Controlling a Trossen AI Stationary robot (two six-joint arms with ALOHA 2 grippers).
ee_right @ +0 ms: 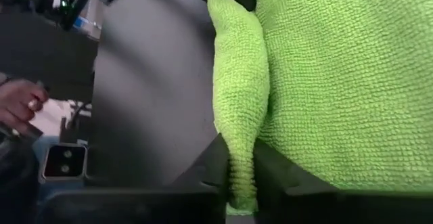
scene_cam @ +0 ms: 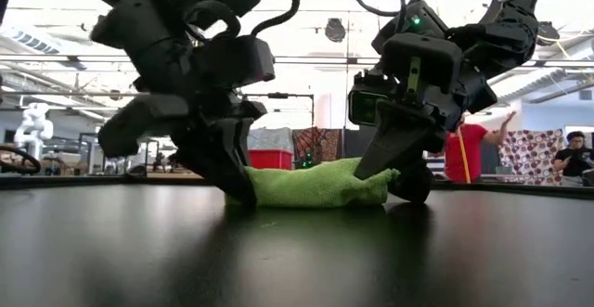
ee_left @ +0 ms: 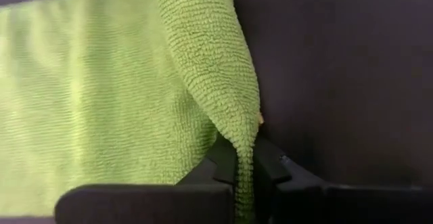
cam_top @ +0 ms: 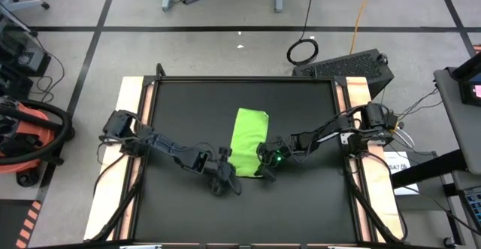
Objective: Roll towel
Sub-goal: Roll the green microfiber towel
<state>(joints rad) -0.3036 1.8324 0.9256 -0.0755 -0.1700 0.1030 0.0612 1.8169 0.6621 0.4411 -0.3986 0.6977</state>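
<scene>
One towel [cam_top: 248, 140], one left gripper [cam_top: 225, 175], one right gripper [cam_top: 264, 159], one table mat [cam_top: 180, 113].

From above, I cannot see the near corners of the towel [cam_top: 249, 141]; the left gripper [cam_top: 228, 168] and the right gripper [cam_top: 264, 164] cover them. In my left wrist view the pinched fold [ee_left: 245, 183] runs out past the lower edge. The hand [ee_right: 19, 105] (some person's, beside the table) is cut by the picture's border.
</scene>
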